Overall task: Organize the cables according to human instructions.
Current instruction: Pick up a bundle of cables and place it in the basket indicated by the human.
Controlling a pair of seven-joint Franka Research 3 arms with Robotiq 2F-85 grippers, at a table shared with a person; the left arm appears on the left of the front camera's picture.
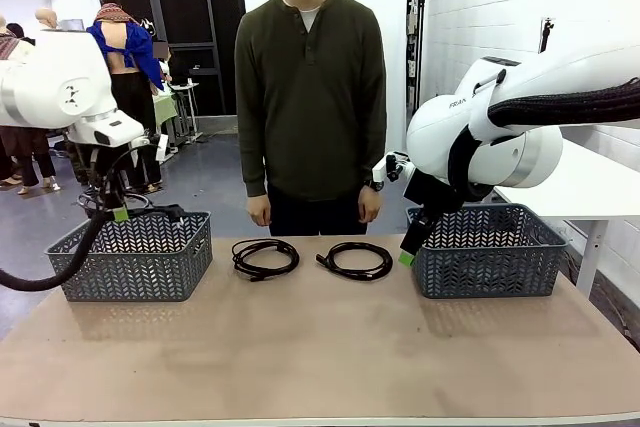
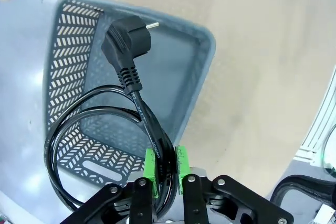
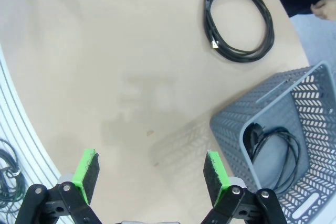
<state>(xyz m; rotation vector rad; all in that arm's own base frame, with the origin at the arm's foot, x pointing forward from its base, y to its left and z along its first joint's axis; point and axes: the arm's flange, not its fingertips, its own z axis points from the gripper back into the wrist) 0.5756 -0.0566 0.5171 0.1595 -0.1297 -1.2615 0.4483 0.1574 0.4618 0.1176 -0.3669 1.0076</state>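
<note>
1. Front view. My left pincer (image 1: pixel 119 211) hangs just above the left grey plastic lattice basket (image 1: pixel 135 259). My right pincer (image 1: pixel 407 253) hangs well above the table at the near corner of the right grey lattice basket (image 1: pixel 490 259). Between the baskets, on the tan tabletop (image 1: pixel 320 347), lie the left coiled black cord (image 1: pixel 238 259) and the right coiled black cord (image 1: pixel 385 263), side by side but apart. A person in a dark green top (image 1: pixel 310 77) stands at the far edge, arms down.
2. Left wrist view. My green pads are pinched narrow on a looped thin black power cord (image 2: pixel 139 109). Its loop dangles over the left basket, and its angled plug (image 2: pixel 126 32) hangs over the inside.
3. Right wrist view. My jaws are spread wide with nothing between them, bare tabletop below. One table coil lies farther off. A fourth black cord (image 3: pixel 253 136) lies on the right basket's floor.
</note>
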